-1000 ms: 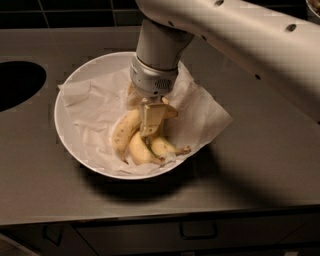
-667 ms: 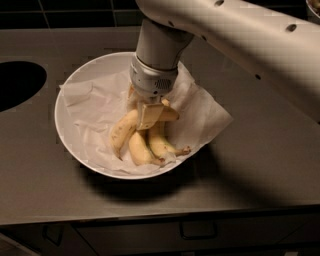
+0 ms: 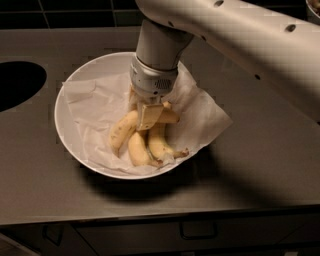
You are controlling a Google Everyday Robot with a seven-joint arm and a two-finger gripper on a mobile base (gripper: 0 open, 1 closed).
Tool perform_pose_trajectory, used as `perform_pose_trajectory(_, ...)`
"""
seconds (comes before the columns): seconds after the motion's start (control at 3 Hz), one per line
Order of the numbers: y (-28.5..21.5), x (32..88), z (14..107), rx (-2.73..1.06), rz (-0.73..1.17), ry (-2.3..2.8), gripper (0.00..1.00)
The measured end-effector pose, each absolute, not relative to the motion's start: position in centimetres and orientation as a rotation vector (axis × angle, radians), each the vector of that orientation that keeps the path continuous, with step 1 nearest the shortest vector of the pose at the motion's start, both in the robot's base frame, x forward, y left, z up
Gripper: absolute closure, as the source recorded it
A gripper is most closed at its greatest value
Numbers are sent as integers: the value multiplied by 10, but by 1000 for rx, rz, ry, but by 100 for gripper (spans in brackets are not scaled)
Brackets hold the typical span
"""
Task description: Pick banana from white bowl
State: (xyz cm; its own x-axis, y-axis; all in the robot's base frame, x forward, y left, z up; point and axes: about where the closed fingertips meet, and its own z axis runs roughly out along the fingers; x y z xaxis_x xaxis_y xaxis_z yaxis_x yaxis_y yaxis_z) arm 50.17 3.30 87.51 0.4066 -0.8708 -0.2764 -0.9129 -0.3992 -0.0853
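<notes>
A dull grey-brown desk [image 3: 260, 170] fills the view; a dark round opening [image 3: 15, 85] is cut into it at the left edge; dark wall tiles [image 3: 75, 5] run behind, and a drawer handle [image 3: 197, 234] shows below the front edge. One white bowl [image 3: 62, 125] stands on the desk, lined with one crumpled paper sheet [image 3: 95, 105] whose corner hangs over the right rim. Three bananas lie on the paper: the banana [image 3: 122, 131], longest and arched, lies across the middle of the bowl; two shorter ones [image 3: 138, 150] [image 3: 160, 142] lie just in front, touching it. The pale arm [image 3: 240, 35] reaches in from the upper right; the hand [image 3: 148, 120] is down on the banana's middle; whether it grips cannot be told.
</notes>
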Motion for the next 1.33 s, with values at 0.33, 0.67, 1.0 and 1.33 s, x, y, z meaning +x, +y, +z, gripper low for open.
perform_pose_trajectory(0.33, 35, 499, 888, -2424, 244, 1551, 100)
perform_pose_trajectory(0.67, 38, 492, 916, -2411, 162, 1506, 100)
perform_pose_trajectory(1.0, 38, 484, 947, -2389, 66, 1472, 100)
perform_pose_trajectory(1.33, 38, 484, 949, -2387, 61, 1470, 100)
